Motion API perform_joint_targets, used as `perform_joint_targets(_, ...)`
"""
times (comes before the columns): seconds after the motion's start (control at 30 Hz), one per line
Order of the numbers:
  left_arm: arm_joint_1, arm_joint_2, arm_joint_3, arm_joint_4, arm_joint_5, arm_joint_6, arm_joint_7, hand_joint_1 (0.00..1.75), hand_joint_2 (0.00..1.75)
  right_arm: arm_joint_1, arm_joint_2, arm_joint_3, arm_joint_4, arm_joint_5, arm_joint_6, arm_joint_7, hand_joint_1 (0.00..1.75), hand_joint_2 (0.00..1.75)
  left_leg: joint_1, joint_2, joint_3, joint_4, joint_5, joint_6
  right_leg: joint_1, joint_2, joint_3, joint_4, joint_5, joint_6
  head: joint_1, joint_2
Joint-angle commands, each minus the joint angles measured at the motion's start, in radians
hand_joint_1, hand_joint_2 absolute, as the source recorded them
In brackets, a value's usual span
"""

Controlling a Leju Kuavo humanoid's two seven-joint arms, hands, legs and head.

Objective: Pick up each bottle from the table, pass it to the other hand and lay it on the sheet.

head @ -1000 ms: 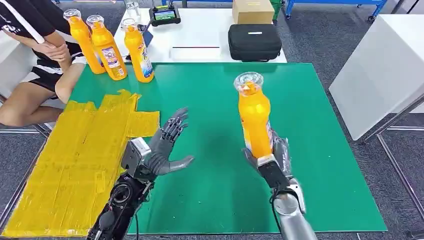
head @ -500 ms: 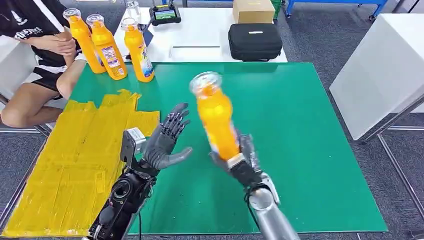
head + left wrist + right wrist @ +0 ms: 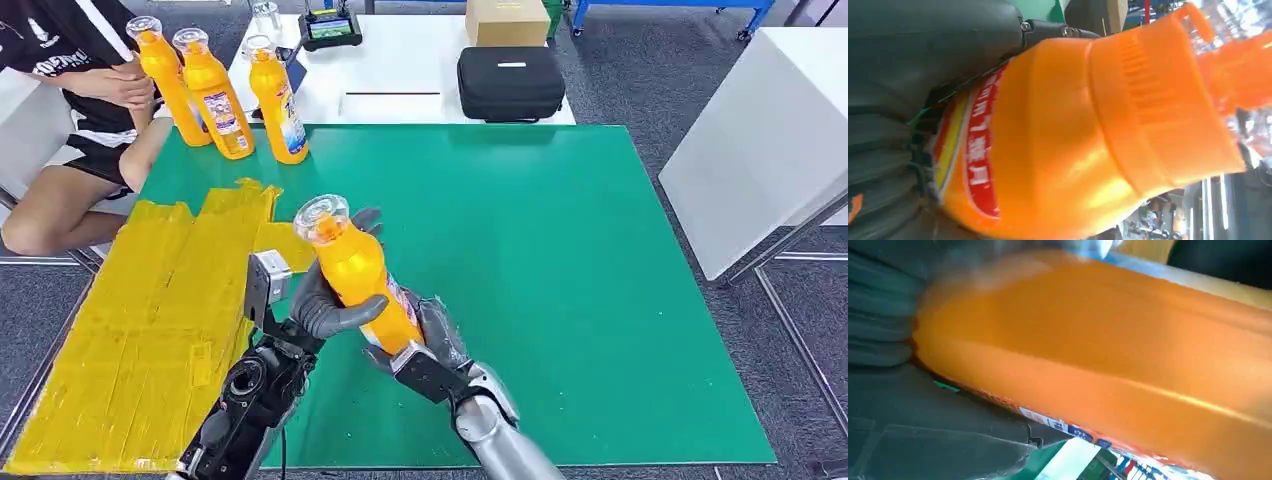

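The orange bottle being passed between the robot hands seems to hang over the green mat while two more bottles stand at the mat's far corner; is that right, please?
Not quite: the head view shows three bottles standing at the far corner, not two. The orange bottle does hang over the green mat, with the left robot hand and right robot hand both on it.

Lower left of the head view: the left arm point(image 3: 240, 410) is black with round joint housings and a thin black cable, a silver box at its wrist. The left hand point(image 3: 325, 300) has a grey palm, thick grey thumb and darker fingers. Lower centre, the right arm point(image 3: 500, 440) is silver, ending in a black wrist and grey right hand point(image 3: 425, 340).
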Motion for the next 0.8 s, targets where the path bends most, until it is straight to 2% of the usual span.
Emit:
perform_joint_targets(0.03, -0.061, 0.030, -0.035, 0.087, 0.022, 0.005, 0.009, 0.00, 1.75, -0.060, 0.003, 0.112, 0.168, 0.028, -0.018, -0.001, 1.75, 1.75, 0.001, -0.001, 0.005, -0.001, -0.002, -0.005, 0.001, -0.003, 0.006, -0.001, -0.002, 0.000, 0.000, 0.000)
perform_joint_targets(0.2, -0.047, 0.022, -0.008, 0.087, 0.027, 0.030, 0.002, 0.00, 1.75, -0.072, 0.014, 0.126, 0.206, -0.010, -0.036, -0.019, 1.75, 1.75, 0.001, 0.001, 0.004, -0.001, -0.001, -0.004, 0.001, -0.001, 0.004, -0.001, -0.001, 0.000, 0.000, 0.000)
perform_joint_targets(0.23, -0.045, 0.020, -0.001, 0.088, 0.028, 0.039, -0.001, 0.19, 1.75, -0.072, 0.014, 0.125, 0.202, -0.023, -0.035, -0.017, 1.75, 1.75, 0.001, 0.000, 0.003, -0.001, -0.001, -0.003, 0.001, -0.001, 0.002, -0.001, -0.001, 0.000, 0.000, 0.000)
perform_joint_targets(0.3, -0.028, 0.022, 0.003, 0.082, 0.026, 0.050, -0.006, 1.57, 1.75, -0.057, 0.010, 0.117, 0.180, -0.068, -0.004, -0.010, 1.75, 1.75, 0.001, 0.000, 0.002, -0.001, -0.001, -0.002, 0.001, -0.001, 0.002, -0.001, -0.001, 0.000, 0.000, 0.000)
perform_joint_targets(0.33, -0.017, 0.026, 0.001, 0.083, 0.023, 0.053, -0.011, 1.75, 1.75, -0.047, 0.007, 0.116, 0.168, -0.076, -0.010, -0.012, 1.75, 1.75, 0.001, 0.000, 0.004, -0.001, -0.001, -0.004, 0.001, -0.002, 0.004, -0.001, -0.002, 0.000, 0.000, 0.000)
perform_joint_targets(0.63, -0.013, 0.031, -0.005, 0.129, 0.058, 0.068, -0.036, 1.75, 1.75, -0.018, -0.037, 0.098, 0.093, -0.130, -0.025, -0.009, 1.75, 1.75, 0.001, -0.001, 0.006, -0.001, -0.002, -0.005, 0.001, -0.004, 0.006, -0.001, -0.003, 0.000, 0.000, 0.000)
perform_joint_targets(0.67, -0.011, 0.035, -0.006, 0.128, 0.065, 0.073, -0.034, 1.75, 1.75, -0.008, -0.045, 0.098, 0.078, -0.137, -0.029, -0.010, 1.75, 1.75, 0.000, 0.000, 0.002, -0.001, 0.000, -0.002, 0.000, -0.002, 0.002, -0.001, -0.001, 0.000, 0.000, 0.000)
perform_joint_targets(0.8, -0.007, 0.049, -0.003, 0.144, 0.083, 0.083, -0.042, 1.75, 1.75, 0.022, -0.080, 0.085, 0.032, -0.154, -0.071, -0.013, 1.75, 1.75, 0.000, -0.002, 0.003, -0.002, 0.000, -0.003, 0.000, -0.003, 0.004, -0.002, -0.001, 0.000, 0.000, 0.000)
